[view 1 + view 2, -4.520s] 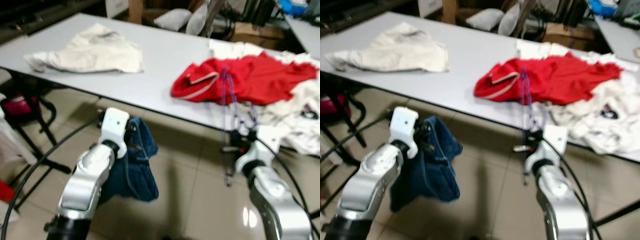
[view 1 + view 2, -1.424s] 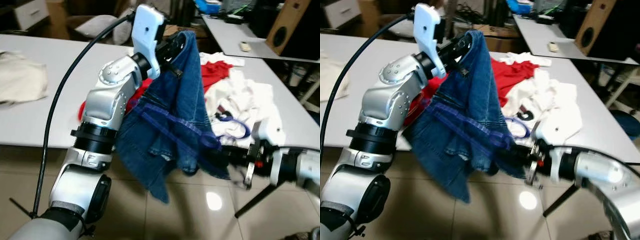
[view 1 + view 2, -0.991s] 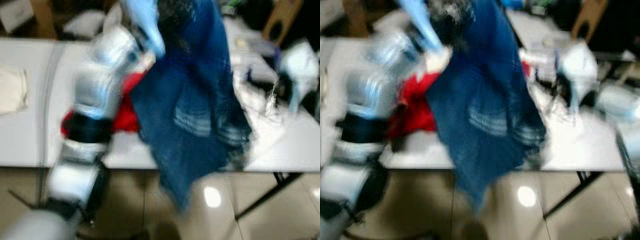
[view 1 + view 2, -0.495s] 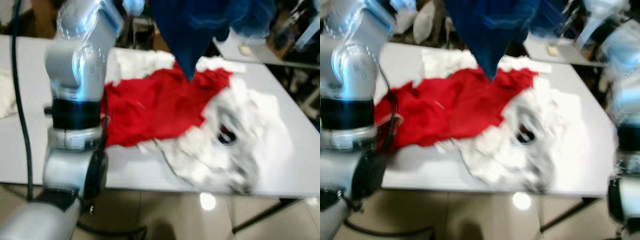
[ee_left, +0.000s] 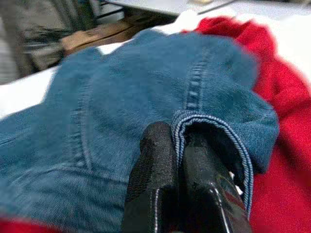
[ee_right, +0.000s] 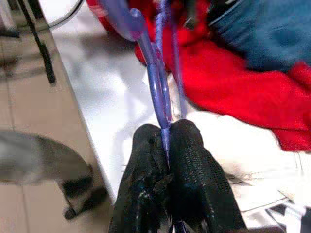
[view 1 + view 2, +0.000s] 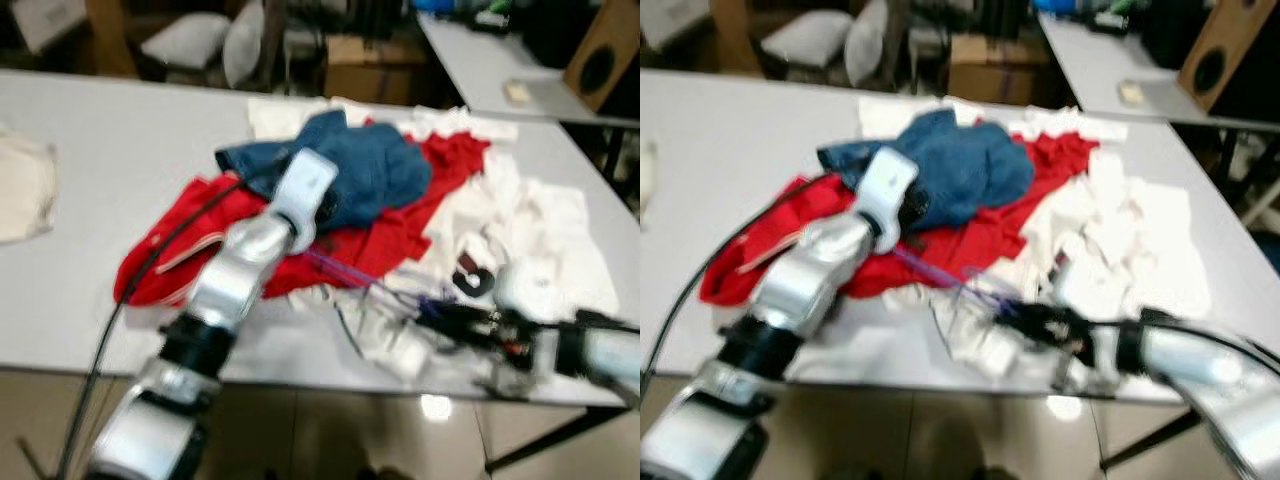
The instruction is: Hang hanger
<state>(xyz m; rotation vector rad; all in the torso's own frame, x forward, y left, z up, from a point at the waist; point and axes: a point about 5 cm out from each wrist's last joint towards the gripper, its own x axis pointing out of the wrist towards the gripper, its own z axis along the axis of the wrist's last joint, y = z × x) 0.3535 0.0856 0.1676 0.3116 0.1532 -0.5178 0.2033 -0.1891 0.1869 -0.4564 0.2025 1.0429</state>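
Observation:
The blue jeans (image 7: 360, 170) lie crumpled on top of a red garment (image 7: 400, 235) in the clothes pile on the white table (image 7: 120, 130). My left gripper (image 5: 177, 136) reaches in from the front and is shut on a stitched hem of the jeans (image 5: 121, 92). A thin purple hanger (image 6: 158, 87) sticks out from my right gripper (image 6: 166, 133), whose fingers are shut on it. In the head views this hanger (image 7: 375, 290) hovers low over the white clothes near the table's front edge, with the right gripper (image 7: 450, 322) at its right end.
White garments (image 7: 530, 215) spread across the table's right half. A cream cloth (image 7: 20, 190) lies at the far left. Behind the table are a cardboard box (image 7: 370, 65), a second table (image 7: 480, 55) and a speaker (image 7: 605, 50). Tiled floor lies below the front edge.
The jeans hung high above the table in my raised left gripper; now they rest on the pile with that arm lowered. My right arm has come down to the front edge with the hanger.

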